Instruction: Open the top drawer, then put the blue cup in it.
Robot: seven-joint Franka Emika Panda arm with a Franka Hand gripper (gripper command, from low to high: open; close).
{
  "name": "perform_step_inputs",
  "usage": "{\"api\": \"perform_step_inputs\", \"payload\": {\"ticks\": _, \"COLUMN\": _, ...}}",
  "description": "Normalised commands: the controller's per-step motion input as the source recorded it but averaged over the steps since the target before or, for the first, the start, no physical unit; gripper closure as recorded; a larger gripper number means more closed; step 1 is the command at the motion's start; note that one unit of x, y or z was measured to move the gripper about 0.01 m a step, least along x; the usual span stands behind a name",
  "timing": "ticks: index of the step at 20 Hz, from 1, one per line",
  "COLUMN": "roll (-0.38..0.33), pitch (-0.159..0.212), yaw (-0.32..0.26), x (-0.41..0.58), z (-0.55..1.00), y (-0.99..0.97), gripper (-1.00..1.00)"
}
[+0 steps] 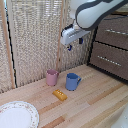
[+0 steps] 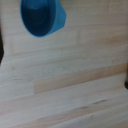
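Observation:
The blue cup (image 1: 73,81) stands upright on the wooden table top, its loop handle toward the exterior view's right; in the wrist view the blue cup (image 2: 42,17) shows from above and is empty. My gripper (image 1: 74,45) hangs high above the cup, a little toward the back, open and holding nothing. The top drawer (image 1: 117,30) of the dark-brown dresser is at the exterior view's right, shut, with its silver bar handle showing. My arm partly hides the dresser's upper edge.
A pink cup (image 1: 52,77) stands just beside the blue cup. A small yellow block (image 1: 60,94) lies in front of them. A patterned plate (image 1: 17,115) sits at the near left. A lower drawer (image 1: 110,60) is shut. A reed screen (image 1: 35,35) backs the scene.

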Motion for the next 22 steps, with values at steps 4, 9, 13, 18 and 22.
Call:
{"api": "perform_step_inputs", "payload": {"ticks": 4, "roll": -0.375, "pitch": -0.053, "yaw": 0.002, "x": -0.036, "z": -0.04, "y": -0.15, "gripper": -1.00}}
{"api": "perform_step_inputs", "payload": {"ticks": 9, "roll": -0.375, "pitch": 0.000, "yaw": -0.027, "x": -0.002, "z": -0.05, "y": -0.10, "gripper": -1.00}}
{"api": "perform_step_inputs", "payload": {"ticks": 13, "roll": -0.375, "pitch": -0.013, "yaw": -0.013, "x": -0.030, "z": -0.09, "y": -0.11, "gripper": -1.00}}
{"api": "perform_step_inputs", "payload": {"ticks": 18, "roll": -0.375, "pitch": -0.064, "yaw": 0.012, "x": -0.219, "z": -0.08, "y": -0.12, "gripper": -1.00}}
{"api": "perform_step_inputs", "payload": {"ticks": 22, "roll": -0.375, "pitch": -0.072, "yaw": 0.033, "x": -0.305, "z": -0.04, "y": -0.11, "gripper": -1.00}}
